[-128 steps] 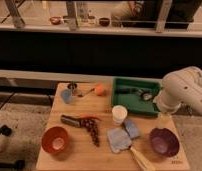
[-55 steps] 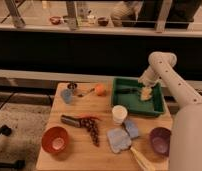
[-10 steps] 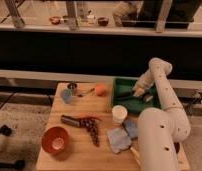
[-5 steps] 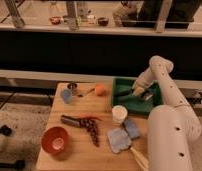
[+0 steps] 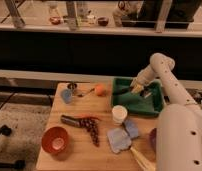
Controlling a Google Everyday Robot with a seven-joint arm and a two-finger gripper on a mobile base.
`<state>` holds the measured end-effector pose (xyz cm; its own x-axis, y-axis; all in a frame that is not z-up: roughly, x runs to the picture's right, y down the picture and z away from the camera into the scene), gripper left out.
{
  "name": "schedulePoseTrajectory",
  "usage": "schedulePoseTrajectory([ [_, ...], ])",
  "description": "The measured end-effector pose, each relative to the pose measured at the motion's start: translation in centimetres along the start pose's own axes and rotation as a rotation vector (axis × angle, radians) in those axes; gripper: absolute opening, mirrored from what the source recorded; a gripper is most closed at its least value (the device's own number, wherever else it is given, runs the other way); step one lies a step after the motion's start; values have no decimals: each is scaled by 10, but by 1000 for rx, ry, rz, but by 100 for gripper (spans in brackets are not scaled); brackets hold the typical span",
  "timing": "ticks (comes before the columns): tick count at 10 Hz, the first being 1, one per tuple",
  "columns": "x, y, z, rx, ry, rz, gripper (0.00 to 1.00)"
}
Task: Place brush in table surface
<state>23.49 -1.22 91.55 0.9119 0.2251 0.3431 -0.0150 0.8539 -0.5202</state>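
Note:
My gripper (image 5: 134, 89) hangs over the left part of the green tray (image 5: 144, 106), at the end of the white arm that reaches in from the right. It is shut on the brush (image 5: 122, 92). The brush's slim black handle sticks out to the left, just above the tray's left rim. The table surface (image 5: 101, 107) is the light-brown wooden top that lies to the left of and below the tray.
On the wood stand a white cup (image 5: 119, 114), an orange (image 5: 99, 90), a blue cup (image 5: 67, 96), a red bowl (image 5: 55, 140), grapes (image 5: 90, 128) beside a dark grey cylinder (image 5: 69, 119), a blue cloth (image 5: 121, 136) and a cream-handled tool (image 5: 142, 159).
The gripper has moved slightly left over the tray with the brush in it. The handle now reaches the tray's left rim.

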Motion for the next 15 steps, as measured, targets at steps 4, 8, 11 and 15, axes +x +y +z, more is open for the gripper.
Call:
schedulePoseTrajectory([
  [4,-21,3,-10,12,-18,-47,0],
  [8,-34,11,-17,13,-28,-83,0],
  [11,-61,18,-10,-4,-38,-133,0],
  [15,-88,24,0,-30,-44,-186,0],
])
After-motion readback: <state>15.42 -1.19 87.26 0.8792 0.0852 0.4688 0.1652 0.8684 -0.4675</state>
